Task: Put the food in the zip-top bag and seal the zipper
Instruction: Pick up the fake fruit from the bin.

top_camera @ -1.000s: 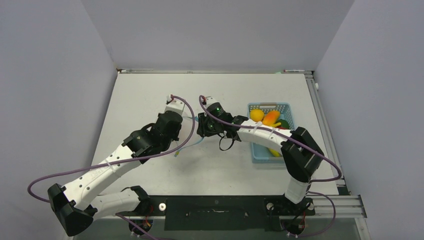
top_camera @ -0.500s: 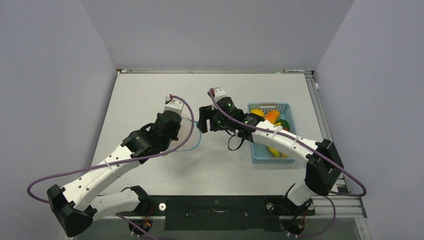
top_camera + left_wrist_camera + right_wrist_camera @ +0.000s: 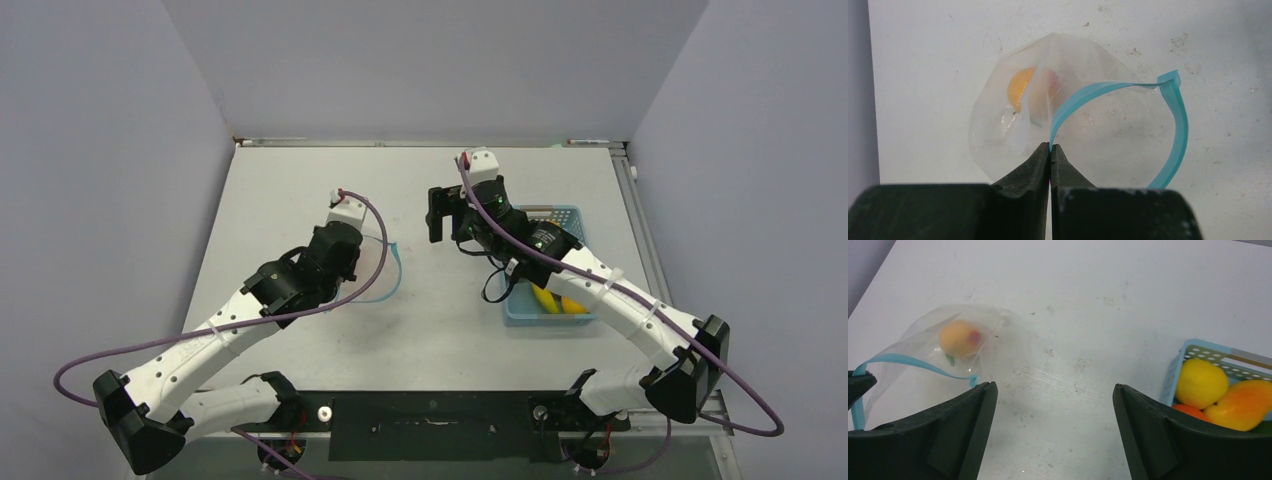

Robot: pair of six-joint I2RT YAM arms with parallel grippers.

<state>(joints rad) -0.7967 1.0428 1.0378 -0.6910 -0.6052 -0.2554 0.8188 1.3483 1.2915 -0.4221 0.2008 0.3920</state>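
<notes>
Left side: left gripper (image 3: 1050,147) clenched tight on the near end of the zipper (image 3: 1175,120), pinching one lip of the zip-top bag (image 3: 993,135). The teal strip arcs away from the jaws and loops round to the right, so the mouth stands open. The bag sits on the table (image 3: 300,170), left of centre. One piece of food is already inside: a round orange-peach fruit (image 3: 1020,90) with a red blush, lodged at the far closed end.

Centre: bare tabletop between the bag and the basket.

Right side: right gripper (image 3: 1054,387) released, jaws spread wide, nothing between them. It hovers over the table between bag and light blue basket (image 3: 1175,372). In the basket, a yellow round (image 3: 1201,382) sits against an orange fruit (image 3: 1243,405), with a sliver of green at the wrist view's edge; yellow bananas (image 3: 545,300) show under the arm in the top view.

Step in hand, as I read it: filling, early on. One fruit bagged, several left, zipper unsealed.

Next move calls for: right arm over the basket, down on one fruit (the yellow round looks most exposed), a firm close on a slick curved shape, then carry to the held-open mouth. The left pinch must hold the lip up meanwhile.
</notes>
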